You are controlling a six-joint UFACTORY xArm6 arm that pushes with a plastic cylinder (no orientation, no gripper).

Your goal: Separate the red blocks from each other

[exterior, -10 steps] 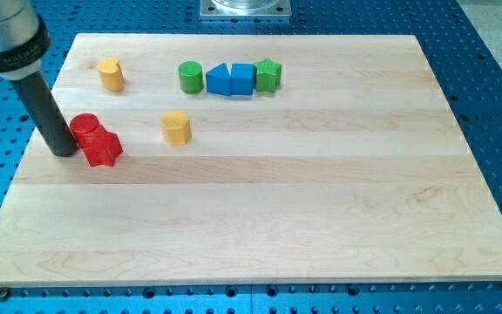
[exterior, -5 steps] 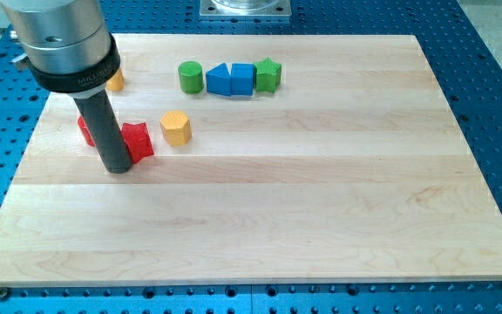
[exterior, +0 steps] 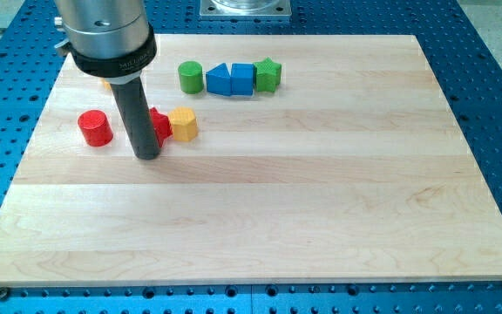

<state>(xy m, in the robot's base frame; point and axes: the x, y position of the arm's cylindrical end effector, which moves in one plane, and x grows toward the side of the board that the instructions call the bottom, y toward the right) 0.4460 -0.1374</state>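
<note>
Over on the view's left, the red cylinder [exterior: 95, 128] stands upright and alone on the pale wooden worktop [exterior: 321, 201], bare wood on every side of it. Moving right, here's the dark rod coming down out of the grey arm housing [exterior: 105, 37], and my tip [exterior: 148, 157] is planted on the wood between the two red pieces, clearly apart from the cylinder and right up against the other one. That second red block [exterior: 160, 126] is half hidden behind the rod, so its shape cannot be made out; only its right portion shows. It looks pressed against the yellow block [exterior: 183, 125] just to its right, a stubby, faceted piece, and the two appear to be touching. Just behind the arm housing a sliver of a second yellow block [exterior: 105, 85] peeks out, mostly covered. There is no hand on this rig at all, only the rod, so nothing spread, pressed together or pinching.

Carrying on right and up toward the view's top, a tidy row: the green cylinder [exterior: 190, 77], then the blue triangular block [exterior: 219, 79], then the blue cube [exterior: 243, 78], then the green star-like block [exterior: 268, 75]. The three rightmost sit shoulder to shoulder; the green cylinder is just beside the triangle. That row is well apart from my tip. Around the worktop runs the blue perforated table [exterior: 495, 105].
</note>
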